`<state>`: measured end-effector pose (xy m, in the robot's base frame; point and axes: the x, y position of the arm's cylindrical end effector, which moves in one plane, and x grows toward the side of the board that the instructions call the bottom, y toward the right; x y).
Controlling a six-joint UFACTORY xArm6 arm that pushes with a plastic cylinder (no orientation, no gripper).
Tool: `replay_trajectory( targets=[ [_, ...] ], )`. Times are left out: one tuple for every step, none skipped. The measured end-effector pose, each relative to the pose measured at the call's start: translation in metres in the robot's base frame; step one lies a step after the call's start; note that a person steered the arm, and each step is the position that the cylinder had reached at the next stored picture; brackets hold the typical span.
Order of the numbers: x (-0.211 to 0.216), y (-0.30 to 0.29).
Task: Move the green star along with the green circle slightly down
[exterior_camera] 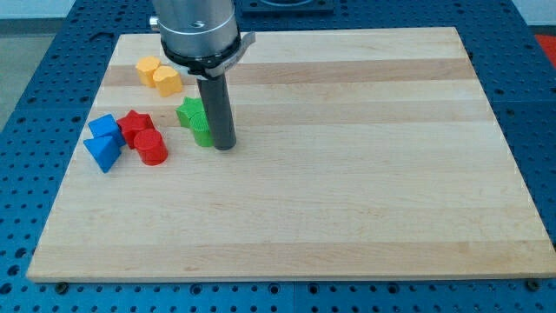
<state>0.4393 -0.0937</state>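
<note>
Nearest: blue triangle (103, 152), red cylinder (151, 147), red star (134, 125) and blue cube (103, 127), clustered at board (347, 217) left.

Green star (190, 112) over green circle (202, 133), touching; pair's long axis runs roughly top to bottom, upper left of centre.

Tip (225, 146): against circle's right side, so seemingly placed beside rather than above the pair. No pincer fitted; nothing gripped.

Yellow blocks (158, 75): two, top left, touching.

Yellow blocks (158, 76), red blocks (142, 136), blue blocks (103, 142), wooden board (347, 191).
</note>
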Motion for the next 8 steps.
replay_trajectory(
  targets=[
    [-0.005,0.016],
    [-0.053,0.044],
    [-0.111,0.046],
    [-0.128,0.008],
    [-0.125,-0.029],
    [-0.11,-0.054],
    [-0.094,-0.072],
    [-0.084,-0.075]
  ],
)
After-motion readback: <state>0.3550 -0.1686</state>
